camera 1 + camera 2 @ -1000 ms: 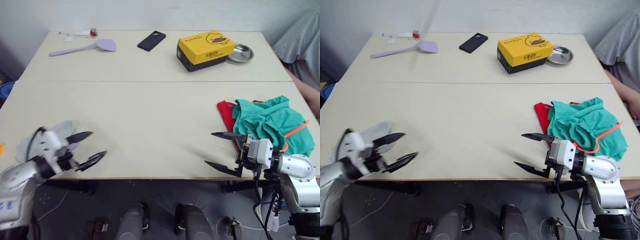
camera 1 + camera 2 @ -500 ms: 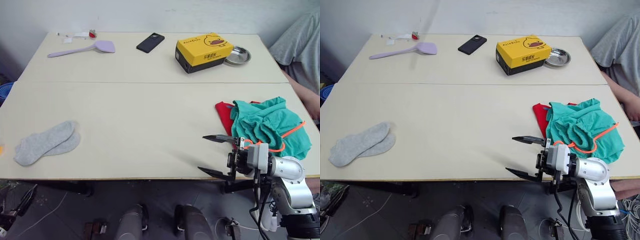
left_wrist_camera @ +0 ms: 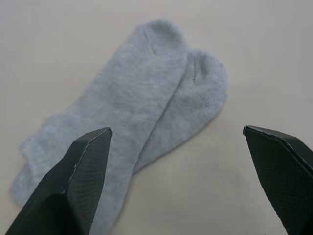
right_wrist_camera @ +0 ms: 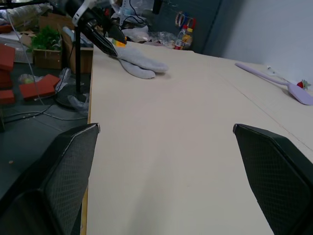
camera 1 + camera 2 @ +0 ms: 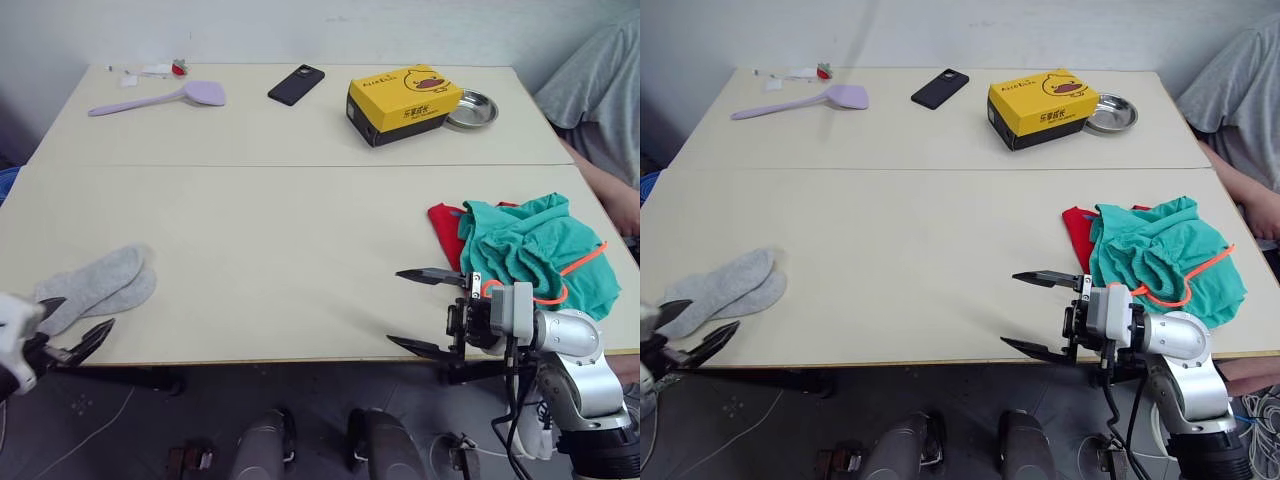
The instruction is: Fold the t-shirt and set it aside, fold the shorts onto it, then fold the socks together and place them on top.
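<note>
Lying flat, overlapped: grey socks (image 3: 146, 98); left gripper (image 5: 70, 325) and right gripper (image 5: 425, 310) jaws spread.

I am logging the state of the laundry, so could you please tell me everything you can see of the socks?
The socks are a pair of plain light grey knit ankle socks, lying flat on the beige table near its front left edge. They lie side by side, one overlapping the other, toes together. They are not folded. The left gripper hovers open just before them, touching neither.
</note>
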Tool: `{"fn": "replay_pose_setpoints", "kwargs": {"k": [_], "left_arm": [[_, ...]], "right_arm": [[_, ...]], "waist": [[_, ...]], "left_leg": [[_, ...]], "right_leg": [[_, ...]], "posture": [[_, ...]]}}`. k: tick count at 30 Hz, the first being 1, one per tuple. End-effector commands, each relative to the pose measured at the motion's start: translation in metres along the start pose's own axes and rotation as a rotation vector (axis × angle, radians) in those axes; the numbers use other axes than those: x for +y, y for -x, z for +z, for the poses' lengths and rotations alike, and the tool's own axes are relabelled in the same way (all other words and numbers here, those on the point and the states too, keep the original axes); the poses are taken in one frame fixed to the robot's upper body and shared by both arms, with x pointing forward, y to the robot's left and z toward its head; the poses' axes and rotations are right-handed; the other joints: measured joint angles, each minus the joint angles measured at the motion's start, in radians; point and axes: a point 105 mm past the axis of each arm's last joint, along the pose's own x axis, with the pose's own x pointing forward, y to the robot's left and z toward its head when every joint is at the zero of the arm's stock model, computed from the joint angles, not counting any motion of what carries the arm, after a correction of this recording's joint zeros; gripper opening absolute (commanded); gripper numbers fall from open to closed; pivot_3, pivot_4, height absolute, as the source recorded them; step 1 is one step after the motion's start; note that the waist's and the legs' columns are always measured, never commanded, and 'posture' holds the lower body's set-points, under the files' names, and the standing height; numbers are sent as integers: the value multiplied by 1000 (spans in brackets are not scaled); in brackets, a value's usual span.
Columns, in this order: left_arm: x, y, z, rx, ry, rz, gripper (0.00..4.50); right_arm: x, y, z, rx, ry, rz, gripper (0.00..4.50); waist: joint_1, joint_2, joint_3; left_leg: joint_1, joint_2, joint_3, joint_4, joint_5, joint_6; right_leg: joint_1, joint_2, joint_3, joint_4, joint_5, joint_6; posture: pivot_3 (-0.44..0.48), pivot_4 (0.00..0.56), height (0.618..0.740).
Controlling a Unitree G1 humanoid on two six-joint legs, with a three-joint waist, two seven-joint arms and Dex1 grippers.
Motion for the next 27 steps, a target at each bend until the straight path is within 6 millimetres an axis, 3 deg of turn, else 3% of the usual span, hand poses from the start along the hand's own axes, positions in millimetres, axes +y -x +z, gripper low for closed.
{"fn": "replay_pose_setpoints", "kwargs": {"k": [1, 5, 8, 15, 20, 24, 27], "left_arm": [[1, -13, -6, 36, -28, -13, 4500], [5, -29, -17, 114, -29, -14, 4500], [4, -35, -24, 162, -9, -42, 3939], [-7, -50, -12, 111, -6, -141, 1649], [-28, -64, 24, -45, -23, -268, 88], [-76, -72, 70, -168, -38, -409, 40], [-105, -77, 84, -192, -53, -476, 40]], "right_arm": [[-4, 0, 4, 6, 19, 1, 4464], [-8, 2, 7, 20, 17, -15, 4464], [-7, 3, 8, 36, 11, -28, 4500], [-9, 7, 8, 63, 1, -64, 4500], [-10, 12, 8, 89, 5, -86, 4500], [-14, 22, 10, 128, 25, -118, 4500], [-16, 28, 7, 156, 35, -126, 4500]], "waist": [[-3, 0, 0], [-2, 1, 0], [4, 2, -1], [6, 13, -7], [10, 14, -8], [11, 12, -7], [7, 9, -8]], "left_leg": [[0, 0, 0, -1, 0, 0], [2, 0, 1, -3, 2, -3], [4, 0, 1, -2, 3, -1], [7, 0, 1, -3, 3, 1], [6, -1, 1, -4, 4, 1], [4, -4, 1, -1, 5, 0], [3, -4, 2, 0, 4, 2]], "right_leg": [[0, 0, 0, 0, 0, 0], [0, 0, -1, 1, 0, 0], [2, 0, -1, 2, 0, 0], [1, -1, -3, 4, 0, -1], [1, -2, -4, 4, 0, -1], [2, -5, -4, 4, 1, 1], [3, -5, -4, 3, 2, 3]], "posture": [[0, 150, 740], [0, 150, 740], [0, 150, 740], [0, 150, 740], [0, 150, 740], [0, 150, 740], [0, 150, 740]]}}
